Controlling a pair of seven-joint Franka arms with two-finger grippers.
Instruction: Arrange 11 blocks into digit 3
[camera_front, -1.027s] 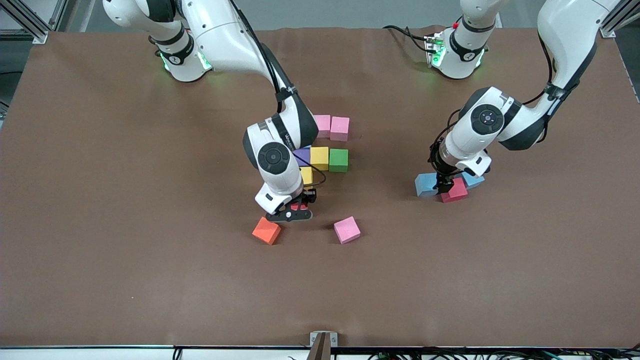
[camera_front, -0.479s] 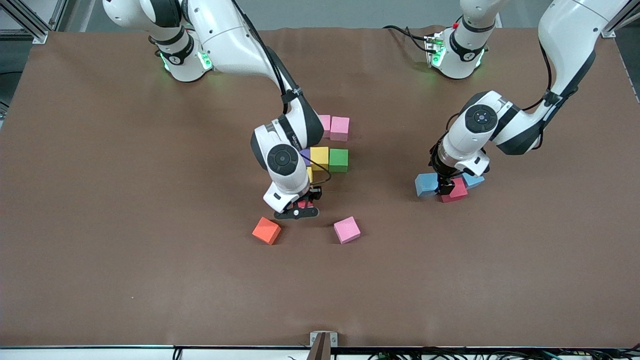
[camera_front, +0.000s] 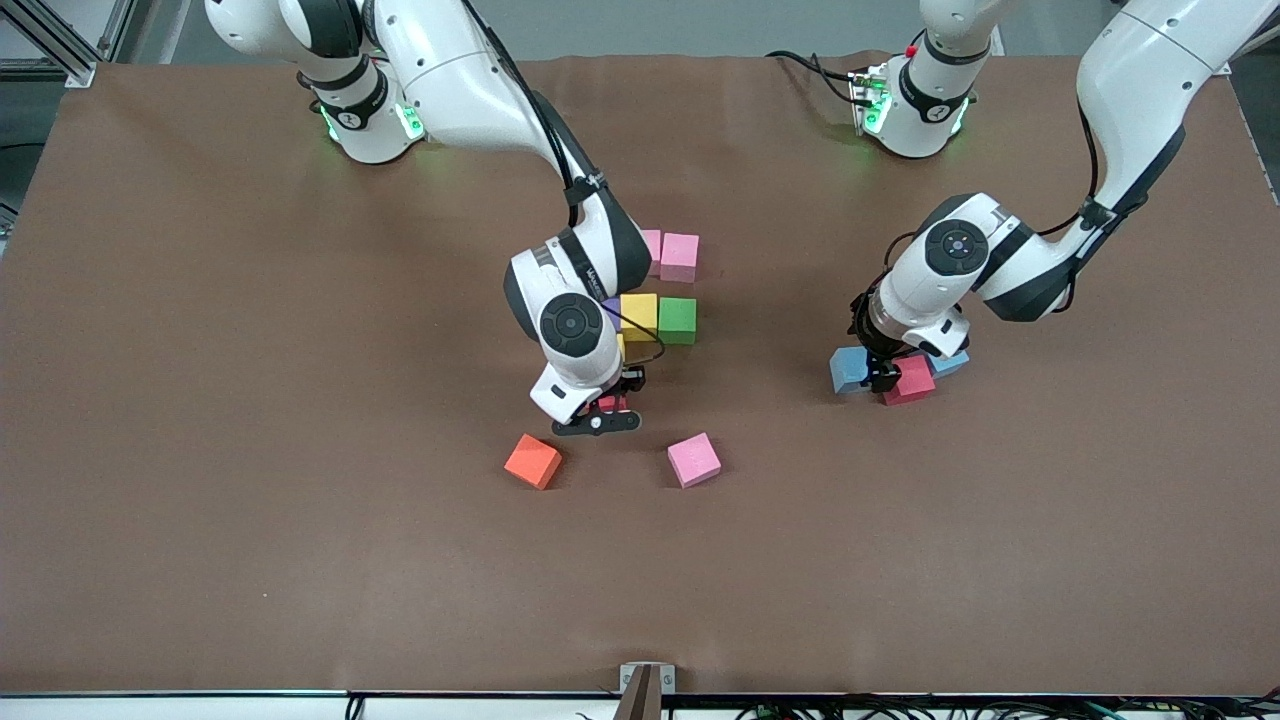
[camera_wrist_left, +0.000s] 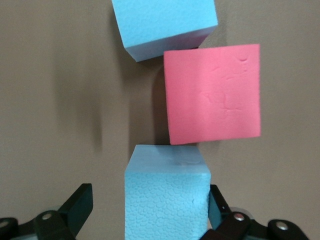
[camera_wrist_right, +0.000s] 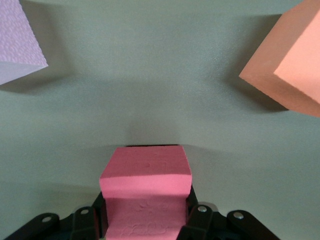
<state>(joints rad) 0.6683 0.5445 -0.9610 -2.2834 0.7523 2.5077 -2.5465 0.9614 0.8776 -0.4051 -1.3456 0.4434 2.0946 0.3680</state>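
My right claw (camera_front: 605, 405) is pinching a red cube (camera_wrist_right: 145, 182), its soft foam faces squeezed flat between both fingers. It hangs low over the brown counter (camera_front: 250, 500), between the orange cube (camera_front: 533, 461) and a loose pink cube (camera_front: 693, 459).

The build sits just farther from the front camera. A yellow cube (camera_front: 639, 315) is pressed against the green one (camera_front: 677, 320), and a sliver of purple (camera_front: 611, 306) and a second yellow (camera_front: 619, 347) peek out past my right arm. Two more pink cubes (camera_front: 669, 255) stand side by side farther back, apart from that row.

Toward my left arm's end, the left claw (camera_front: 880, 378) is spread wide. It straddles a light blue cube (camera_wrist_left: 167, 200) with a pebbly, matte top, and there is clear daylight at one finger (camera_wrist_left: 80, 205). A rose-red cube (camera_wrist_left: 214, 92) with a dimpled top sits just beside the blue one, corner to corner. The other light blue cube (camera_wrist_left: 165, 25) is just beside the rose-red cube's next corner.
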